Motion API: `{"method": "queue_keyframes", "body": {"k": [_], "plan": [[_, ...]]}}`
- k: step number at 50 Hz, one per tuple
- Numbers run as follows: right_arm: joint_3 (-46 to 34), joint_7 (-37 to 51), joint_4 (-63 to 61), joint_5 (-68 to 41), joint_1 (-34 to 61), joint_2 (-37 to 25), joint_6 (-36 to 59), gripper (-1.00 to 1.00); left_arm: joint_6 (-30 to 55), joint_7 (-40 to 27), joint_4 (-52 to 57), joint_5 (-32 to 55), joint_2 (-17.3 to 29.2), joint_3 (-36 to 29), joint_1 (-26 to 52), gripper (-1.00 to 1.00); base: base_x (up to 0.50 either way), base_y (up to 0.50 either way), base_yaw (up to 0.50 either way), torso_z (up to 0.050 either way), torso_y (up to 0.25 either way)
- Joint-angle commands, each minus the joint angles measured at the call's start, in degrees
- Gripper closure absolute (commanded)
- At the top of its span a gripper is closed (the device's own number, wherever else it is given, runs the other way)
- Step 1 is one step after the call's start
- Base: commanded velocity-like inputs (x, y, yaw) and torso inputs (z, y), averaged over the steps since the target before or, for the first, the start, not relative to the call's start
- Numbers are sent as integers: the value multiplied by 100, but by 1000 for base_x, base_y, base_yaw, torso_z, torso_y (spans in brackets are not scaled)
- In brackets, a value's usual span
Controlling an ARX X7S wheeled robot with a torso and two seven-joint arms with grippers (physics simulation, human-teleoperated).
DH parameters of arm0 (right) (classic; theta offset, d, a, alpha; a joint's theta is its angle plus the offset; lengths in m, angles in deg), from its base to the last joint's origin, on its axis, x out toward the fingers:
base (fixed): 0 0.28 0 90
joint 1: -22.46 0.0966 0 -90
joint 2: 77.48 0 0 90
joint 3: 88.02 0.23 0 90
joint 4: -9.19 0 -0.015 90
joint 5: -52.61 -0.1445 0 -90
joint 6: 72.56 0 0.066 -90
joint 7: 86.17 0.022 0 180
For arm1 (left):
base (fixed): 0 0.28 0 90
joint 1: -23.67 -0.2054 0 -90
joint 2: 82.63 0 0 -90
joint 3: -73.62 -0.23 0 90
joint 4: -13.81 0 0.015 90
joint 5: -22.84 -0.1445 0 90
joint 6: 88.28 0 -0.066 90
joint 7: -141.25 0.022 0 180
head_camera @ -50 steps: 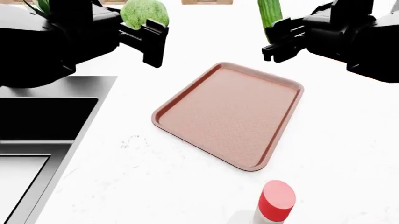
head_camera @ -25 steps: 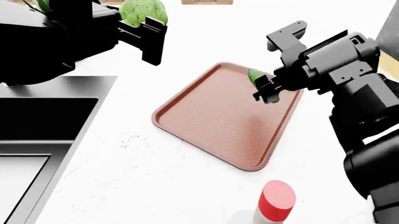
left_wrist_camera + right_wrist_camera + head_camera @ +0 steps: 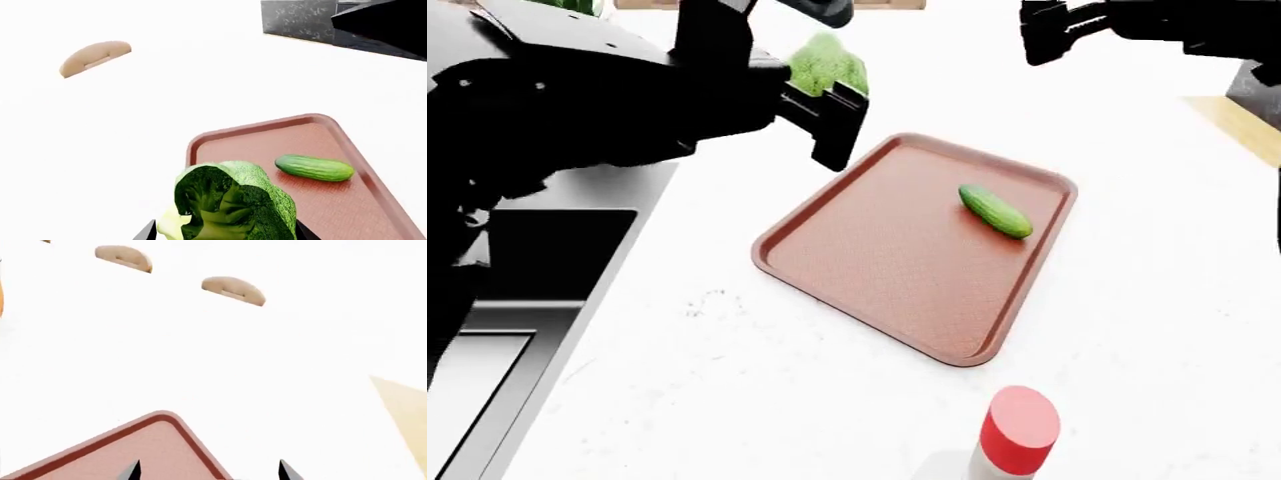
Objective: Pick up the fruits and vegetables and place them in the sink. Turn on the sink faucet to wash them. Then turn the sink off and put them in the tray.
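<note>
We see the left arm stretched forward from the left side of the head view, its gripper [image 3: 827,105] raised above the white counter [image 3: 747,370] just beside the far left corner of the tray [image 3: 868,290]. Its fingers are closed on the broccoli floret [image 3: 827,62], which is held in the air. The right gripper [image 3: 1054,30] is high at the far edge of the head view, well apart from the tray. In the right wrist view its two fingertips [image 3: 133,471] stand wide apart with nothing between them.

The cucumber [image 3: 996,211] lies flat on the tray, in the far right part, touching the tray floor.

The left wrist view shows the broccoli floret [image 3: 233,205] from near, with its pale stem, and behind it the cucumber [image 3: 313,168] on the tray [image 3: 373,220]. It shows also a tan rounded object [image 3: 95,57] on the counter and a dark speckled block [image 3: 300,20]. The right wrist view shows one corner of the tray [image 3: 160,440] and two tan rounded objects [image 3: 233,290].

In the head view the sink [image 3: 547,250] with its grey rim is at the left, and a white bottle with a red cap [image 3: 1018,428] stands near the robot.
</note>
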Motion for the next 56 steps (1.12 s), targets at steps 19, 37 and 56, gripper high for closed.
{"method": "queue_keyframes", "body": {"k": [19, 37, 56], "plan": [[2457, 1783, -4527, -1206, -711, -1741, 2884, -100, -604, 2856, -3382, -417, -2373, -3549, 126, 100, 0, 0, 0, 0, 1], [2566, 2843, -4606, -2635, -974, -1949, 2785, -100, -2111, 2370, -4399, 1682, -2373, -3606, 1854, -100, 0, 0, 0, 1, 0], [2674, 3334, -5037, -3091, -1403, -1410, 2507, -100, -2893, 1290, -2800, 2212, -1085, -3066, 1922, -100, 0, 0, 0, 0, 0]]}}
